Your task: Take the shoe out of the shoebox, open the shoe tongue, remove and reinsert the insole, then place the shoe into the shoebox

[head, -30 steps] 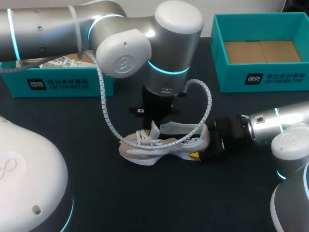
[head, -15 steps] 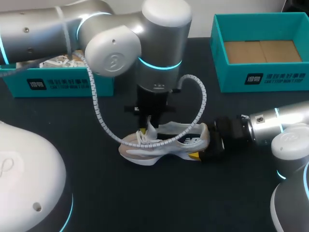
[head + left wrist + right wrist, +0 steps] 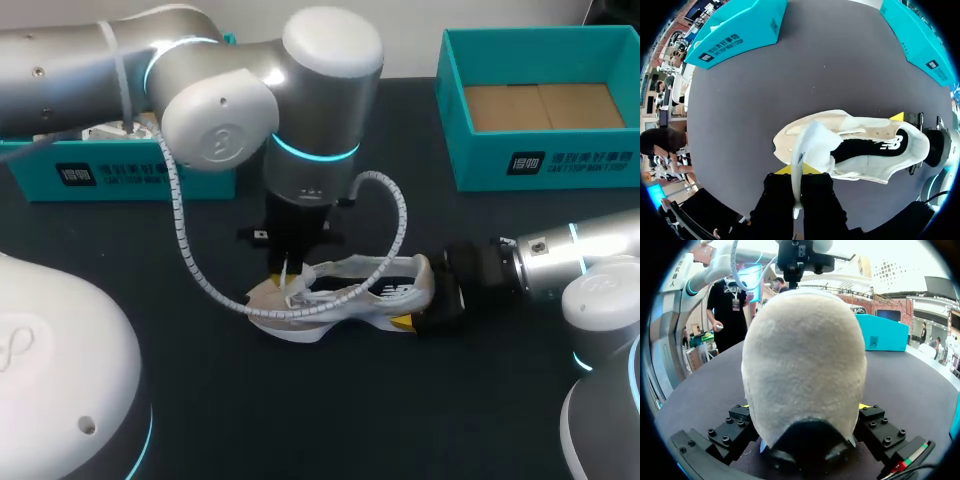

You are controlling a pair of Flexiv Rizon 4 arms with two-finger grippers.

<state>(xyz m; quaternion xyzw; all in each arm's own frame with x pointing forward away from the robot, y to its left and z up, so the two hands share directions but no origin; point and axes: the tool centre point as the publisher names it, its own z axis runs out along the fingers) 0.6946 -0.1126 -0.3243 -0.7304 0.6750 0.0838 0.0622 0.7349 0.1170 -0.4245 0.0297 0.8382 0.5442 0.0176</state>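
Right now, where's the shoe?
In the head view the shoe sits mid-table, nearer me than the left shoebox and the right shoebox. The right gripper clamps its heel; the left gripper pinches its tongue from above.

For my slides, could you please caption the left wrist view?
Left gripper pinches the tongue of the shoe held by the right gripper.

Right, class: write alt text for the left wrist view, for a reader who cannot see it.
The left tool pinches the tongue of a cream-and-black shoe on a dark table. The right tool grips its heel; two teal boxes stand beyond.
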